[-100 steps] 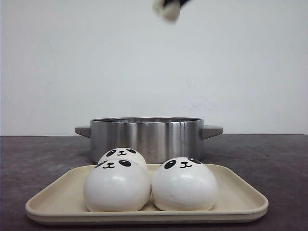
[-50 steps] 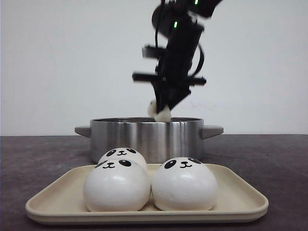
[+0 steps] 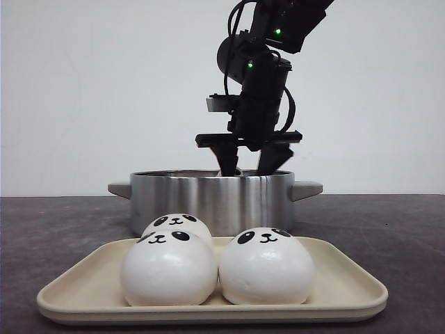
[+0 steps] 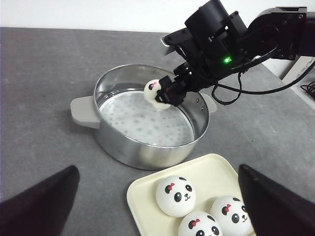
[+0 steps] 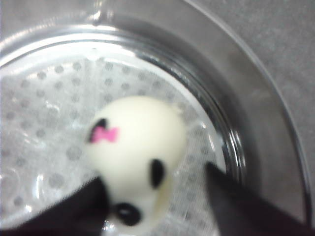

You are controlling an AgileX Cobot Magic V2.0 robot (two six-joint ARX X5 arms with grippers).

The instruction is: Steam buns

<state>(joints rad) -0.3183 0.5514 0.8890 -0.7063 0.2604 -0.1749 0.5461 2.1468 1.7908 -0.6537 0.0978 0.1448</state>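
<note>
Three white panda-faced buns (image 3: 169, 268) (image 3: 266, 268) (image 3: 177, 224) sit on a cream tray (image 3: 348, 292) in front of a steel pot (image 3: 212, 198). They also show in the left wrist view (image 4: 175, 195). My right gripper (image 3: 249, 161) reaches down into the pot with its jaws spread. The fourth bun (image 5: 138, 147), with a pink bow, lies between its fingers on the perforated liner; one finger is against it, the other stands apart. This bun shows in the left wrist view (image 4: 155, 93), but the pot wall hides all but its top in front. My left gripper (image 4: 157, 168) is open, empty, above the tray.
The pot has two grey side handles (image 3: 307, 188) and a white dotted liner (image 4: 142, 123) on its floor. The tray (image 4: 147, 196) lies close to the pot's near wall. The dark grey table (image 4: 44, 69) extends to a white wall behind.
My right arm came down from the top of the view with the bun into the pot. Its jaws, shut on the bun before, now stand spread.
</note>
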